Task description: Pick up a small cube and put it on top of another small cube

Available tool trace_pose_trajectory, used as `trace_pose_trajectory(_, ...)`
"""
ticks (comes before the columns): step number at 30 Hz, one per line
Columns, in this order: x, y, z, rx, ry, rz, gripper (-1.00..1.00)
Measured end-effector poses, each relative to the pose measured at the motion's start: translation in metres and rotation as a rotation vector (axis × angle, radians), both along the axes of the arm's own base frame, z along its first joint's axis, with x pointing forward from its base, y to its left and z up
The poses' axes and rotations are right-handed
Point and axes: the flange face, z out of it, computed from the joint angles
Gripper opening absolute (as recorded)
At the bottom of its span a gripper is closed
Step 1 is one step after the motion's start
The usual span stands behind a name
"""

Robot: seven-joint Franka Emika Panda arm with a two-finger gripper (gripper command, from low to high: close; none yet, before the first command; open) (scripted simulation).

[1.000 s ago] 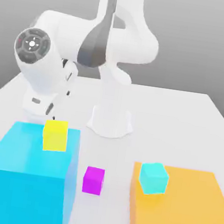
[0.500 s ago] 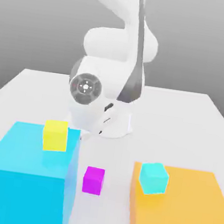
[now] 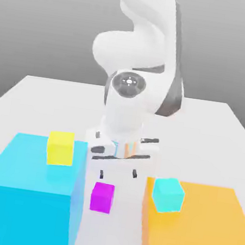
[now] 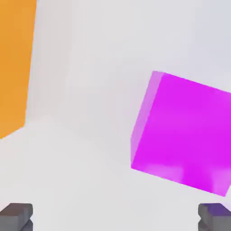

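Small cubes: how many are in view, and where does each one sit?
3. The yellow cube sits on the big cyan block; the magenta cube is on the table between the two big blocks; the small cyan cube sits on the orange block.

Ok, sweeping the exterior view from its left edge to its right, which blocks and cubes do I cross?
Big cyan block → yellow cube on top of it → magenta cube on the table → small cyan cube → orange block under it.

You get bright, even, soft light on the white desk [image 3: 35, 93], with no glare. Only faint, diffuse shadows lie beside the magenta cube [image 3: 102, 197]. Edges stay sharp and straight, the backdrop a smooth grey gradient.
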Motion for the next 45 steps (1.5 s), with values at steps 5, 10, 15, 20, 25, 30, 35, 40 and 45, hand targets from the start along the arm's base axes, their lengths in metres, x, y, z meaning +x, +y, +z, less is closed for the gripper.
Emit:
trace_pose_trajectory(5,0.012,-0.031,0.0,-0.023,-0.105,-0.179,0.0)
trace_pose_trajectory(10,0.012,-0.031,-0.039,-0.028,-0.111,-0.181,0.0)
trace_pose_trajectory(15,0.011,-0.031,-0.047,-0.028,-0.111,-0.182,-1.0)
trace_pose_trajectory(20,0.012,-0.031,-0.036,-0.026,-0.111,-0.182,-1.0)
trace_pose_trajectory(25,0.012,-0.03,0.003,-0.023,-0.11,-0.183,-1.0)
trace_pose_trajectory(30,0.015,-0.043,0.027,-0.024,-0.118,-0.144,-1.0)
trace_pose_trajectory(35,0.005,-0.103,0.031,-0.026,-0.007,-0.178,-1.0)
trace_pose_trajectory(40,-0.003,-0.164,0.037,0.034,0.125,-0.358,-1.0)
trace_pose_trajectory(45,-0.021,-0.224,0.047,0.146,0.238,-0.573,-1.0)
